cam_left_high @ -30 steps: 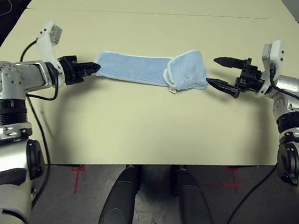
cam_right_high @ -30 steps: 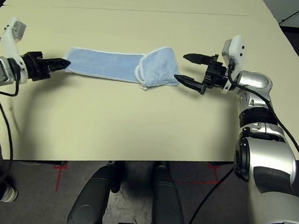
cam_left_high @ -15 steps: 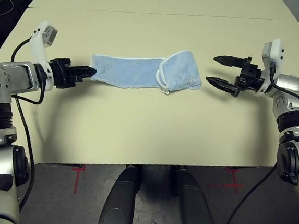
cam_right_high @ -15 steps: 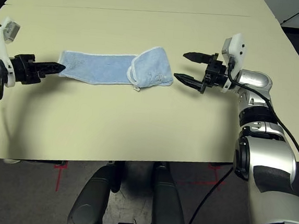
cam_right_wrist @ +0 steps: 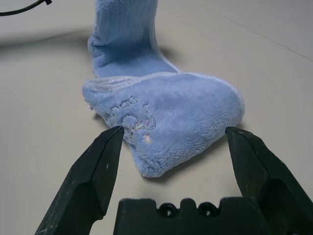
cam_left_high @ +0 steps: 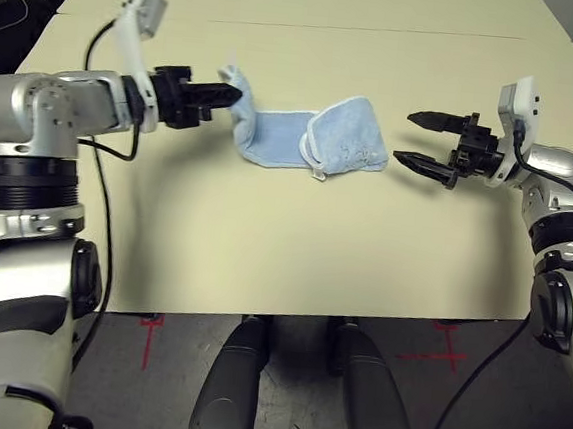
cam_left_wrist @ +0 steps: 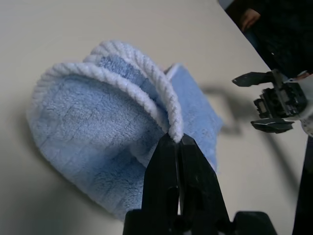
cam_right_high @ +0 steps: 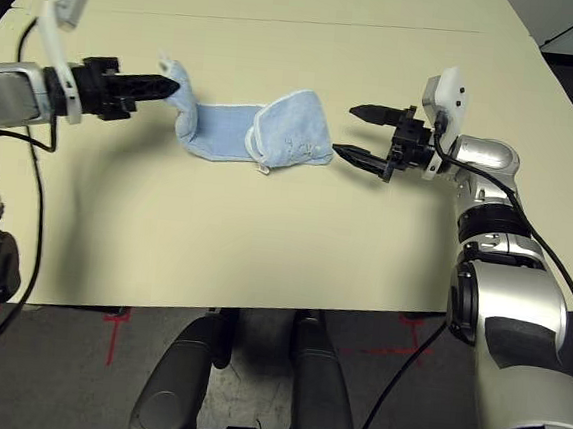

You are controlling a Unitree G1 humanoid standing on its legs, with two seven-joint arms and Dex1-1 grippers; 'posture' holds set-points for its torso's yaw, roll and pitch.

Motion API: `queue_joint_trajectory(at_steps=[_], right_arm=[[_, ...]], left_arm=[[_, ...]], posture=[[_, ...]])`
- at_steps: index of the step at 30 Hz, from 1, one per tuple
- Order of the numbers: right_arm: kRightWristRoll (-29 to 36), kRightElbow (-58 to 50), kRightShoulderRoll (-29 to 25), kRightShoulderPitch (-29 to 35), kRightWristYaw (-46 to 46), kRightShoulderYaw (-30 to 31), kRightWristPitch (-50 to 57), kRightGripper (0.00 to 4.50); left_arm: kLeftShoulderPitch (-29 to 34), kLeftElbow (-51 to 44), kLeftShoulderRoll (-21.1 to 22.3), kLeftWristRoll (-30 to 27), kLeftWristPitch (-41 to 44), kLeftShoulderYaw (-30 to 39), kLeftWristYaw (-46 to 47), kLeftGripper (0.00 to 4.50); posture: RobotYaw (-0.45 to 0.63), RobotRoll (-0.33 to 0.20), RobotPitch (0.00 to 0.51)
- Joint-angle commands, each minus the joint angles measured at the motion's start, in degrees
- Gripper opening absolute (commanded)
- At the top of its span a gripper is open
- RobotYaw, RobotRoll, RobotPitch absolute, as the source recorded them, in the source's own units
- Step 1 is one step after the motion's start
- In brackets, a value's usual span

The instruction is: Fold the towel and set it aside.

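towel (cam_left_high: 313, 142) on bare table (cam_left_high: 294, 245), right tool (cam_left_high: 420, 141) nearby

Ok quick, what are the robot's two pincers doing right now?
Left pincer: shut on the towel's white-edged end, lifted off the table.
Right pincer: open, holding nothing, beside the folded end.

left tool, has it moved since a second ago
Yes. The left tool, shut on the towel end, has lifted and swung toward the right tool, which has kept its place over the table.
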Motion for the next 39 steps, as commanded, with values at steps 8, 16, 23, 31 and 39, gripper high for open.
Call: queue_joint_trajectory(at_steps=[8,16,23,31,39], right_arm=[[-0.3,0.1,-0.4,0.9,-0.4,-0.2,-0.5,4.50],[-0.4,0.3,-0.2,0.7,-0.6,-0.1,-0.5,4.50],[-0.5,0.4,-0.4,0.9,-1.1,-0.2,-0.7,4.50],[-0.9,0.5,-0.1,0.8,-1.9,0.1,-0.3,4.50],[-1.0,0.0,-0.5,1.0,-1.8,0.3,0.8,4.50]], left_arm=[[-4.4,2.3,-11.1,0.5,-2.8,-1.8,2.0,0.02],[-8.0,9.8,-16.6,3.8,-8.0,-4.1,2.5,0.02],[-9.7,15.2,-19.2,6.6,-11.9,-5.7,2.4,0.02],[-10.2,21.2,-22.4,10.3,-16.9,-7.5,1.7,0.02],[-10.1,21.1,-24.5,11.5,-17.0,-9.0,0.2,0.02]], posture=[[0.14,0.000,0.228],[0.14,0.000,0.232],[0.14,0.000,0.235],[0.13,0.000,0.243],[0.13,0.000,0.241]])
